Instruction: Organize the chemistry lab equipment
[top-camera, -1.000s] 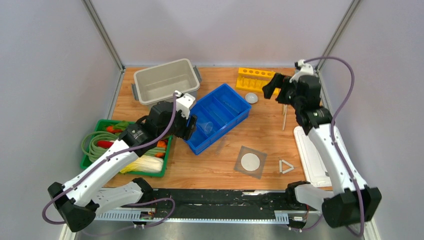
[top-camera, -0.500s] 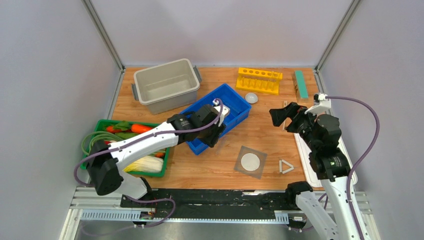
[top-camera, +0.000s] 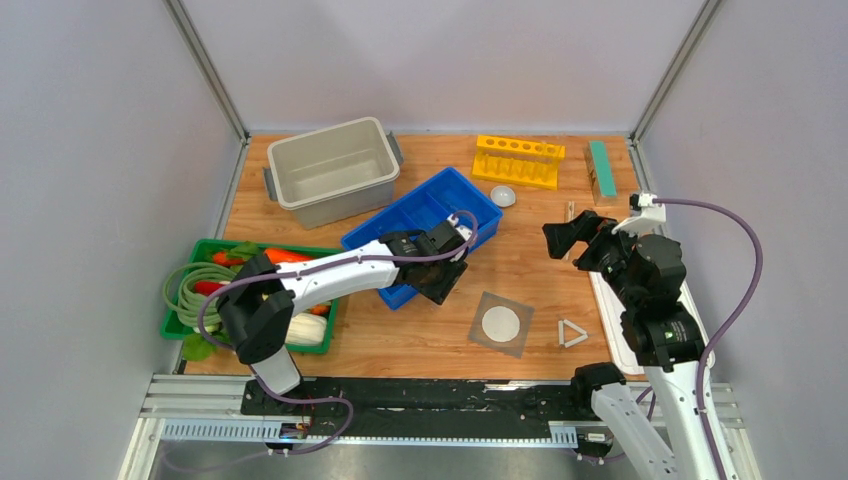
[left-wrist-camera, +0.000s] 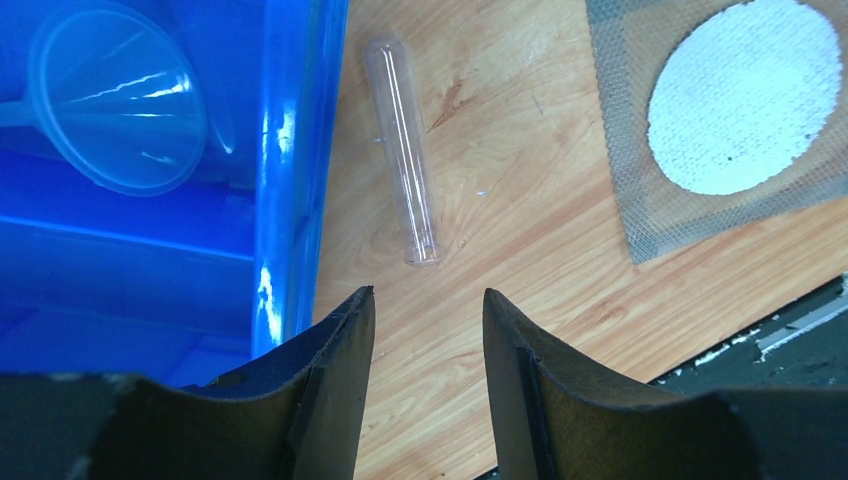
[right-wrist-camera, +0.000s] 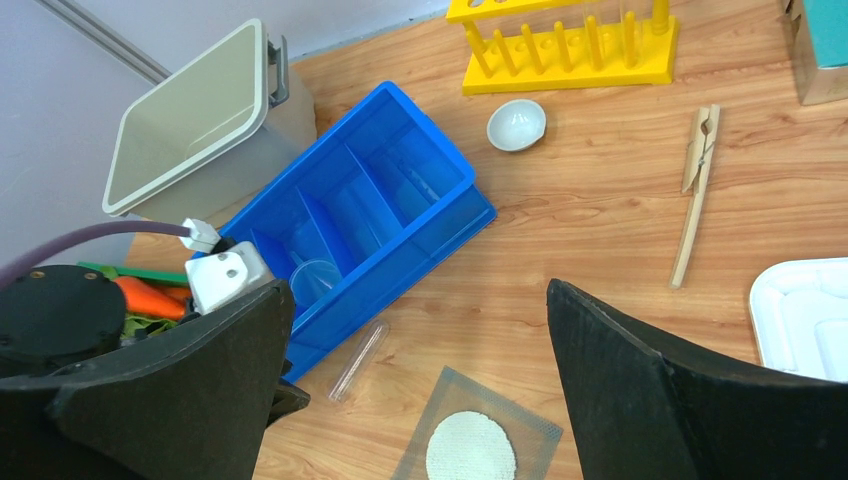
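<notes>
Your left claw (left-wrist-camera: 427, 292) is hanging with its fingers apart, holding nothing. The thin clear tube (left-wrist-camera: 402, 150) is lying just ahead of it, beside the blue plastic box (left-wrist-camera: 290, 150). Your right claw (right-wrist-camera: 418, 290) is gaping wide.

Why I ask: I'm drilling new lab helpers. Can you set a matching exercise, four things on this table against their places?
Things
1. funnel
2. test tube
3. small white dish
4. white triangle

Places
A. lying on the table just outside the blue bin
B. inside the blue bin
C. beside the mesh square, on the right arm's side
D. on the table just in front of the yellow rack

Pairs: 1-B, 2-A, 3-D, 4-C
</notes>
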